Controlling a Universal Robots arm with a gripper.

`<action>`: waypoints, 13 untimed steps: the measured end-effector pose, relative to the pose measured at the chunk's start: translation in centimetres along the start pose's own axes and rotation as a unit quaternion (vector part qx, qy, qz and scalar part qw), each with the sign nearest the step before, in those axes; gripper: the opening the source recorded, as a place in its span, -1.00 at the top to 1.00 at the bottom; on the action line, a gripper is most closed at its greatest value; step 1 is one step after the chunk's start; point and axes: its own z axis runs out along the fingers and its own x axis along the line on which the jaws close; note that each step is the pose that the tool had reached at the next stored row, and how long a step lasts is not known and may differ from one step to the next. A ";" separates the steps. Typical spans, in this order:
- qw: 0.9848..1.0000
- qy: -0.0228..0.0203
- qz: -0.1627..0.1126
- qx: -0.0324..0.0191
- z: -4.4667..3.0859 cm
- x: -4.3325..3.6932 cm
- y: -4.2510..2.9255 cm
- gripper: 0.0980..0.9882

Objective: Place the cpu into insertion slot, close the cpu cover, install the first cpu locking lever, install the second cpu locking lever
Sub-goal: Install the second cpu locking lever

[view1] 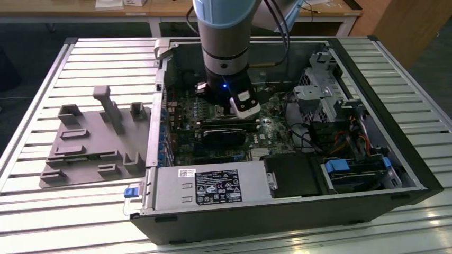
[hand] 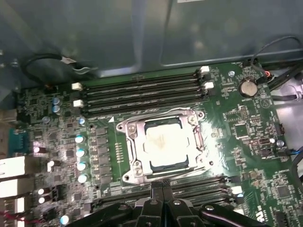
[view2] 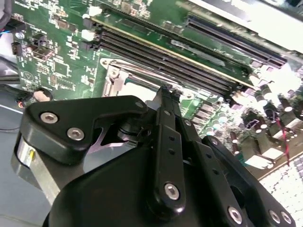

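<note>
Computer case point(view1: 282, 211): an open black tower lying on its side, holding a green motherboard point(view1: 185, 138), a power supply point(view1: 211, 188) along the near wall and a silver drive cage point(view1: 328, 92) toward the exterior view's right.
Insertion slot point(hand: 163, 144): a square socket in the motherboard, between two banks of long black memory slots point(hand: 142, 92).
Cpu point(hand: 163, 142): sits flat in the insertion slot, its pale metal top showing in the first wrist view.
Cpu cover point(hand: 130, 142): the silver frame lies down around the cpu, whose top shows through its window.
Locking levers: whether they are latched I cannot tell.
Hand point(hand: 162, 182): the two black fingers are pressed together tip to tip with nothing between them; the tips hang just beside the socket's edge, over the nearer memory slots. In the second wrist view the hand point(view2: 166, 91) reaches toward the socket frame.
Arm point(view1: 222, 47): comes straight down into the case.
Surface point(view1: 42, 95): slatted light metal carrying the case, with a grey fixture tray point(view1: 95, 140) to the exterior view's left of it.
Room: a wooden desk point(view1: 162, 8) stands behind.
</note>
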 end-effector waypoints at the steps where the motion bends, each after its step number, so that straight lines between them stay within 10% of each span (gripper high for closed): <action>1: 1.000 0.000 0.000 0.001 0.04 -0.13 0.12 0.99; 13: 1.000 -0.006 -0.002 0.031 0.48 -1.21 1.51 0.99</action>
